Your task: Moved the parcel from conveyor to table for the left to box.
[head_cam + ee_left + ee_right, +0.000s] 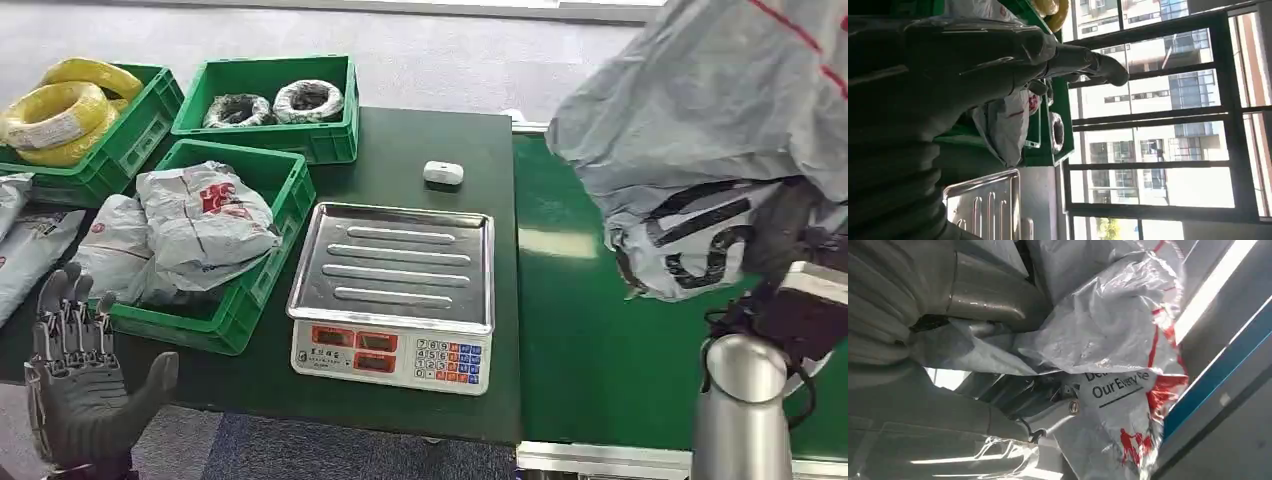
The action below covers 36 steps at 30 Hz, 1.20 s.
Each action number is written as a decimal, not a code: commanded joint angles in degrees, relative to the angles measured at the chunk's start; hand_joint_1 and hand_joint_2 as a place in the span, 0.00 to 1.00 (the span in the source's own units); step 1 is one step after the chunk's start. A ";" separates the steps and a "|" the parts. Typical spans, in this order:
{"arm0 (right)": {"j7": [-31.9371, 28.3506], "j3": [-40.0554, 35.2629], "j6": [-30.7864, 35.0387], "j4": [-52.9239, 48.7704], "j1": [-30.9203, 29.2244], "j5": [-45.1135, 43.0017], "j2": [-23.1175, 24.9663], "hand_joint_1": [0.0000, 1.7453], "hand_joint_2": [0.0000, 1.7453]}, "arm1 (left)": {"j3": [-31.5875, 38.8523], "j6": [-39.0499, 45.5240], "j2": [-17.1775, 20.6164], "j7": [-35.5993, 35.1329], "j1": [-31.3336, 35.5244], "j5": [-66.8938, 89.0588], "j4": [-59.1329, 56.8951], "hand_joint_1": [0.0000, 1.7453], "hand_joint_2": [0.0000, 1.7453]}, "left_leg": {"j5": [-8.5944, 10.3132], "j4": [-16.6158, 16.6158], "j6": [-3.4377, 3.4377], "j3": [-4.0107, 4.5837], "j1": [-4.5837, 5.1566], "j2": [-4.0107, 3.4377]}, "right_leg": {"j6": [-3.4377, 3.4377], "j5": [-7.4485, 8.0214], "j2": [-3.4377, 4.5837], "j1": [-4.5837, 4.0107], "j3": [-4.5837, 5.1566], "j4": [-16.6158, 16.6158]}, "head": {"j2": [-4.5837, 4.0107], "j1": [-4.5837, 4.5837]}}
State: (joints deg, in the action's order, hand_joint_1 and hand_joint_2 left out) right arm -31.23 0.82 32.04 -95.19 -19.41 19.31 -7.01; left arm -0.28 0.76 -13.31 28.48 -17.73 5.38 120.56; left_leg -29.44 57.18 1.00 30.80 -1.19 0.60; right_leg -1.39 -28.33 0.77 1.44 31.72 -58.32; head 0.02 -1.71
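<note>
A grey plastic parcel (705, 140) with black and red print hangs high over the green conveyor (590, 340) at the right. My right hand (790, 250) grips it from below; the bag hides most of the fingers. The right wrist view has the crumpled parcel (1108, 340) pressed against the grey thumb (988, 295). My left hand (80, 385) is raised at the table's near left corner, palm up, fingers apart and holding nothing. Its thumb (1098, 62) points toward windows in the left wrist view.
A steel-topped scale (395, 290) stands mid-table. A green crate (225, 300) of grey parcels sits left of it. Behind are a crate with dark coils (270, 105) and one with yellow coils (70, 115). A small white device (443, 172) lies behind the scale.
</note>
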 commanded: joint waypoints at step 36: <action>12.37 -7.65 -44.76 51.06 -18.37 -9.02 8.45 0.00 1.00 | -15.08 -3.89 9.23 -15.69 22.00 21.78 -12.69 0.00 1.00 | 0.17 0.04 -0.07 0.23 0.07 0.18 | 0.08 0.09 -0.32 0.04 0.21 -0.05 | 0.00 0.02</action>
State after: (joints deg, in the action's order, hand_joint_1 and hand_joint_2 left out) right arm -13.06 -11.10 -11.23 -50.93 -33.22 13.34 -3.71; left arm -5.49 -2.28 -8.87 20.26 -8.87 17.97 116.78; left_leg -29.37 57.23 0.98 30.94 -1.16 0.72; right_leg -1.40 -28.30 0.58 1.47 31.84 -58.34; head 0.02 -1.68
